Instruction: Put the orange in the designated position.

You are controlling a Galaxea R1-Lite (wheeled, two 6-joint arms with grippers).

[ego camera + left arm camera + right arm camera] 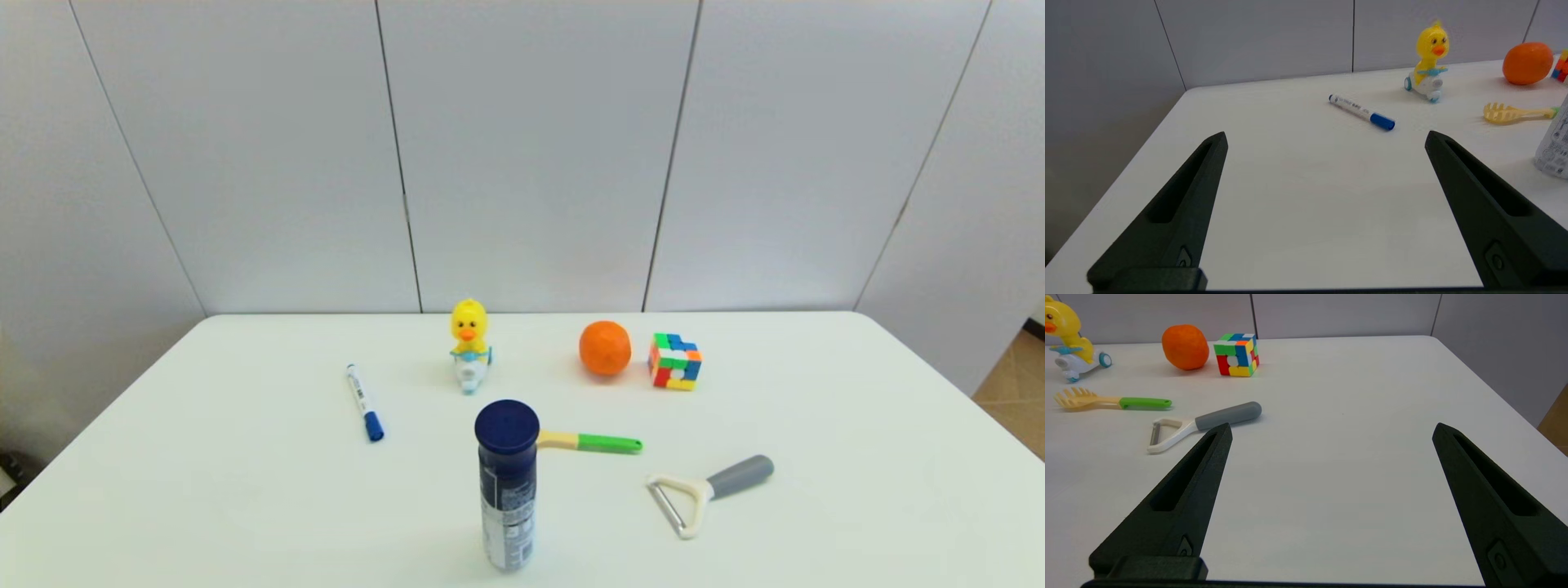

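Note:
The orange (605, 348) rests on the white table toward the back, right of centre, close beside a multicoloured puzzle cube (675, 361). It also shows in the left wrist view as the orange (1527, 63) and in the right wrist view as the orange (1185, 347). Neither arm appears in the head view. My left gripper (1326, 138) is open over bare tabletop near the table's left front, far from the fruit. My right gripper (1332, 430) is open over bare tabletop at the right front. The designated position carries no mark that I can pick out.
A yellow toy duck (469, 344) stands left of the orange. A blue-capped marker (364, 403) lies at the left. A tall blue-capped can (507, 483) stands at the front centre, with a green-handled pasta spoon (589, 442) behind it. A grey-handled peeler (709, 491) lies at the front right.

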